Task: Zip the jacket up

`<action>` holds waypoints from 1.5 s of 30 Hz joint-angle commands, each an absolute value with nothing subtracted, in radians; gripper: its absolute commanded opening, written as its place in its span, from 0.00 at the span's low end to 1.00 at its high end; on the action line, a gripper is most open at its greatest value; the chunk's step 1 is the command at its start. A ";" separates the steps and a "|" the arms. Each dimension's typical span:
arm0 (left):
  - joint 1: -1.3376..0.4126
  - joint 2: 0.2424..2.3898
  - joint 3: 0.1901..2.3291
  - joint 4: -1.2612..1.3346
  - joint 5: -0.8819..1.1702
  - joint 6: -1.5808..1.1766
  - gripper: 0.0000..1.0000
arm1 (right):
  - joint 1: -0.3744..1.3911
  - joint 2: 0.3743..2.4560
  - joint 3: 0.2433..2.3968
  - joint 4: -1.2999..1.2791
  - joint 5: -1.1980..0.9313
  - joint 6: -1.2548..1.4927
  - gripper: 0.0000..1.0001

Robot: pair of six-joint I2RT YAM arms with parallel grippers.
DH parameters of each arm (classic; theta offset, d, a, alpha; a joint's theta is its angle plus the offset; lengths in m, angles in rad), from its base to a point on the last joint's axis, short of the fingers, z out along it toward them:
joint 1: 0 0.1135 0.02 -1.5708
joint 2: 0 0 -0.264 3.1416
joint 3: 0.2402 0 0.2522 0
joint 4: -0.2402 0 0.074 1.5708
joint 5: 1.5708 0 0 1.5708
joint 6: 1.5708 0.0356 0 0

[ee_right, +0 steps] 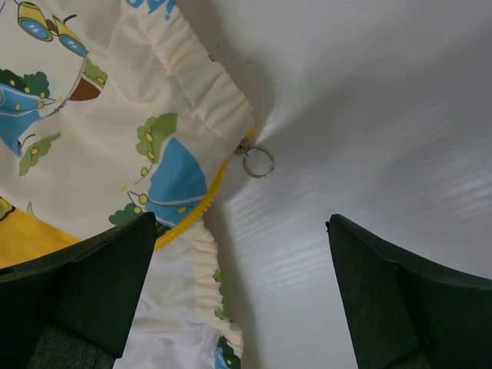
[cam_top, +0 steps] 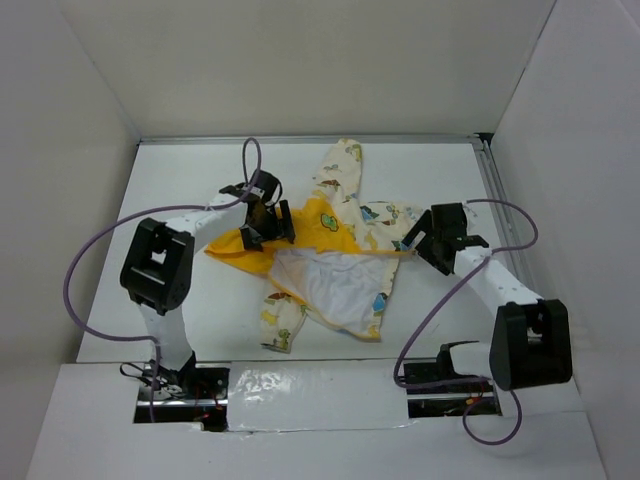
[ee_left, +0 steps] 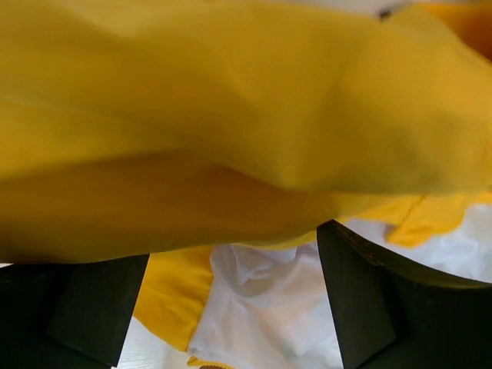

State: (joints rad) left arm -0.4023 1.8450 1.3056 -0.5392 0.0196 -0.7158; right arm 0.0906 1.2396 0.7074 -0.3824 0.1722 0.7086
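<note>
**Jacket open, zip not started**

The jacket [cam_top: 325, 222] lies mid-surface between the two arms. It is spread open with the white lining [cam_top: 335, 288] facing up. One sleeve [cam_top: 340, 165] points toward the back wall [cam_top: 320, 70], and the other [cam_top: 283, 325] points toward the arm bases. The front halves are apart and no closed teeth show anywhere, so I judge none of the zipping is done.

In the right wrist view, yellow zipper tape [ee_right: 206, 201] runs along the hem corner. A small metal pull ring [ee_right: 259, 161] sits at its end, resting on the bare surface [ee_right: 369, 115]. I cannot tell whether the slider engages both halves. As I judge it, what is left is to bring the halves together, seat the slider and draw it up.

The right gripper [ee_right: 242, 223] hovers over that hem corner with its jaws spread wide, holding nothing. The ring lies just ahead of the fingertips, in line with the gap. The left gripper [cam_top: 262, 222] is at the yellow chest on the jacket's left side. Its wrist view shows the jaws spread, with yellow fabric filling the frame ahead of them and nothing pinched.

There is open surface behind the jacket and to its right. White walls close the back and both sides, and the right arm works fairly near the right one. A purple cable [cam_top: 430, 320] loops beside the right arm, and another [cam_top: 75, 270] beside the left.
</note>
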 commanded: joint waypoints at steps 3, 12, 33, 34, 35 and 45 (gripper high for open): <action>-0.393 1.940 1.503 -0.702 -0.175 -0.834 0.99 | 0.084 1.370 0.818 -0.261 0.066 0.669 0.99; -0.373 1.889 1.577 -0.621 -0.199 -0.746 0.00 | 0.116 1.474 0.913 -0.281 0.078 0.644 0.00; -0.092 1.665 1.436 -0.420 0.072 -0.686 0.00 | 0.333 1.434 0.999 -0.350 -0.025 0.572 0.00; -0.084 1.689 1.443 -0.452 0.066 -0.707 0.00 | 0.350 1.486 1.018 -0.360 -0.029 0.572 0.00; -0.068 1.710 1.450 -0.462 0.069 -0.712 0.00 | 0.357 1.514 1.026 -0.364 -0.038 0.574 0.00; -0.051 1.705 1.459 -0.506 0.204 -0.670 0.99 | 0.491 1.462 1.097 -0.451 0.158 0.575 0.83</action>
